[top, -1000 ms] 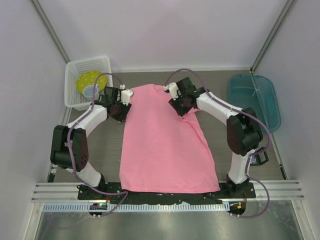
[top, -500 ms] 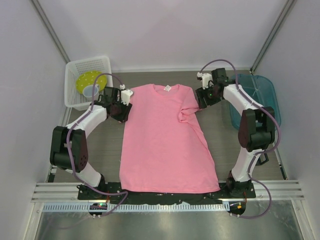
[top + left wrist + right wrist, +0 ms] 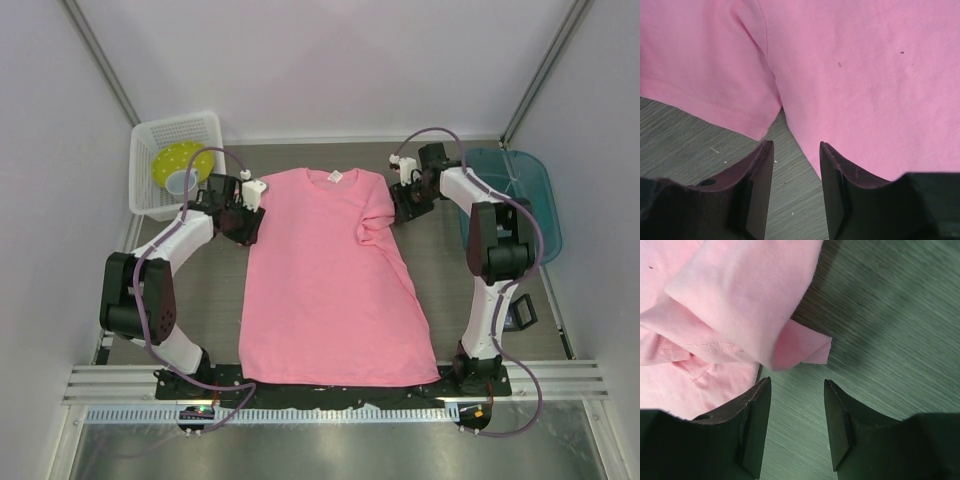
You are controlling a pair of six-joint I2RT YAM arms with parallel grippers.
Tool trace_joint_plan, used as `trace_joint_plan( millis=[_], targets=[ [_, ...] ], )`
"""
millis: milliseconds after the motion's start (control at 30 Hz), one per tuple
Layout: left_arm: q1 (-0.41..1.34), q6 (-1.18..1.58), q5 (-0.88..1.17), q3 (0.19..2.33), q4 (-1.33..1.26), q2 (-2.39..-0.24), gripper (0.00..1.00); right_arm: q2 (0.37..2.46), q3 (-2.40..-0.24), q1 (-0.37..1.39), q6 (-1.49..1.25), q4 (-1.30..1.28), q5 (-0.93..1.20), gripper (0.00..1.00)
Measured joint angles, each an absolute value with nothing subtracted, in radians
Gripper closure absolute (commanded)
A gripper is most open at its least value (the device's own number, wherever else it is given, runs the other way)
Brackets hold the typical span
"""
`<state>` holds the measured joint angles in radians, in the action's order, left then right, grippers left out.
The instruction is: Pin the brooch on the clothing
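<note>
Robot lab test cell. White panel walls (image 3: 330, 70), aluminium struts (image 3: 100, 62) at the corners, left arm (image 3: 135, 290) and right arm (image 3: 497, 255) bolted to a metal rail (image 3: 560, 378) at the tabletop (image 3: 215, 290) near edge, loose cabling (image 3: 432, 130), white basket (image 3: 137, 170) and teal tub (image 3: 540, 215) parked either side.

The right gripper (image 3: 404, 206) has swung off the pink T-shirt (image 3: 330, 290) to just beside its crumpled sleeve (image 3: 376, 222).
</note>
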<state>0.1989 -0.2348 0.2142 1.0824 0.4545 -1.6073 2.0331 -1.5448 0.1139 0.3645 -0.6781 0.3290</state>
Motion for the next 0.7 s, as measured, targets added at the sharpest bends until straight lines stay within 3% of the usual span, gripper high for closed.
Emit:
trace_joint_plan(
  millis=[467, 567, 667, 700],
  targets=[
    [0.199, -0.235, 0.228, 1.09, 0.465, -1.607, 0.54, 2.1, -1.574, 0.114, 0.353, -0.639, 0.312, 0.54],
    [0.199, -0.235, 0.228, 1.09, 0.465, -1.607, 0.54, 2.115, -1.6, 0.114, 0.344, -0.63, 0.313, 0.58],
    [0.199, -0.236, 0.228, 1.09, 0.465, -1.607, 0.54, 2.129, -1.616, 0.114, 0.334, -0.626, 0.313, 0.77],
    [0.199, -0.236, 0.228, 1.09, 0.465, -1.607, 0.54, 2.135, -1.619, 0.114, 0.334, -0.625, 0.313, 0.91]
  ],
)
